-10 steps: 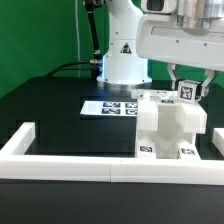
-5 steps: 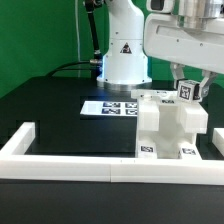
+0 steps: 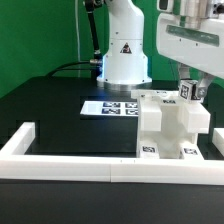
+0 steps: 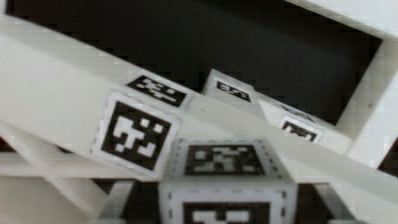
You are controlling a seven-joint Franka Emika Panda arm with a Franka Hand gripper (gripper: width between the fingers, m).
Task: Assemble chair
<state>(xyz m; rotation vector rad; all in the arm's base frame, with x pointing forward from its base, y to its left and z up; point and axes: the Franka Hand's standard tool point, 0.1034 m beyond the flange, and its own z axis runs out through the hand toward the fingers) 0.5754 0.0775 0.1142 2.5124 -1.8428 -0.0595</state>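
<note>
Nearest us, the white border rail (image 3: 70,160) runs along the lower edge of the exterior view. Just behind it, at the exterior view's right, there's the chair (image 3: 165,128), a blocky white stack on the black table (image 3: 55,110). At its top right we spot a small tagged block (image 3: 187,92), and the gripper (image 3: 190,93) straddles it, one finger on each side. They pinch it. Further back lies the marker board (image 3: 108,105), then the arm's base (image 3: 122,55).
</note>
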